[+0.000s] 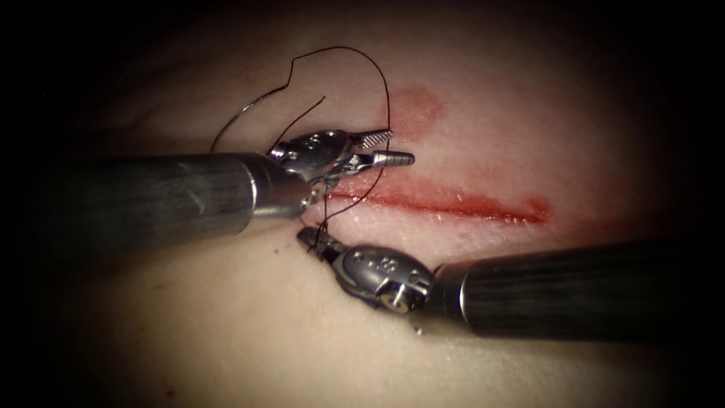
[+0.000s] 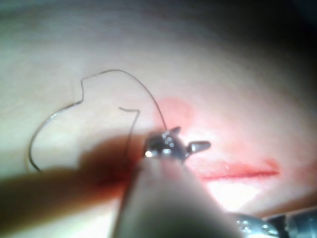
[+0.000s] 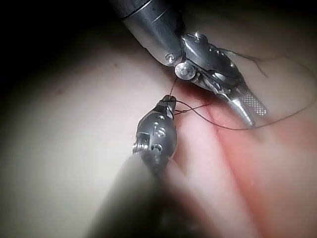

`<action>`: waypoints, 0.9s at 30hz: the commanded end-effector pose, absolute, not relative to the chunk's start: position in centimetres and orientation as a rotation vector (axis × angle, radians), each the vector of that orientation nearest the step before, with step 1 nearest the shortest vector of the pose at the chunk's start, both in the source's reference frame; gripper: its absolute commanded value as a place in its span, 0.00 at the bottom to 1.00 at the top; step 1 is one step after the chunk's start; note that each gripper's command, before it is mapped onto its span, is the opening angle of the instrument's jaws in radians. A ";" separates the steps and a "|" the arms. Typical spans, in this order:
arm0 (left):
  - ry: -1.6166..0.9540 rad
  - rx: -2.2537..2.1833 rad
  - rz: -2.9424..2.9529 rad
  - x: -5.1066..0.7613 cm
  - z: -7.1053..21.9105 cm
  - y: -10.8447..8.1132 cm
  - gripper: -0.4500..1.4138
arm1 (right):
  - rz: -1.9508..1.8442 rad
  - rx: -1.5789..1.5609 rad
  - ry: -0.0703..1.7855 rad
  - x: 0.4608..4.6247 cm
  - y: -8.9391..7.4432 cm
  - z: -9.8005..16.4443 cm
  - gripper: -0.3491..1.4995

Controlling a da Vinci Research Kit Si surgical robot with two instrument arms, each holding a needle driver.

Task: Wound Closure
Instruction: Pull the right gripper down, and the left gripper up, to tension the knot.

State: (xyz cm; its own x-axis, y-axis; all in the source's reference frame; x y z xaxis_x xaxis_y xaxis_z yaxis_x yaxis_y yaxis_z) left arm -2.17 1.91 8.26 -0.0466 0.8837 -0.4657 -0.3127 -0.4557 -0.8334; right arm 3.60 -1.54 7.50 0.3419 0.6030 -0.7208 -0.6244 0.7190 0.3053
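The cut (image 1: 453,202) runs across the tissue (image 1: 226,325), lined with red fluid. My left tool (image 1: 399,147) hovers over the cut's left end with its jaws open and nothing between them; black thread (image 1: 343,50) loops above it and drops past its tips. Just below the cut's left end, my right tool (image 1: 310,237) is shut on the thread, also seen close up in the right wrist view (image 3: 169,101). The curved needle (image 1: 242,115) lies free on the tissue at the upper left of the cut, held by neither tool and showing in the left wrist view (image 2: 47,126).
A pale red stain (image 1: 414,109) marks the tissue above the cut. A short loose thread end (image 1: 306,113) lies beside the left tool's wrist. Both shafts cross low over the tissue, left (image 1: 151,198) and right (image 1: 574,291).
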 end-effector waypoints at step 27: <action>-0.538 -1.166 1.787 -2.24 8.8 1.7 0.53 | 0.800 -0.022 0.924 3.65 -1.6 7.6 0.00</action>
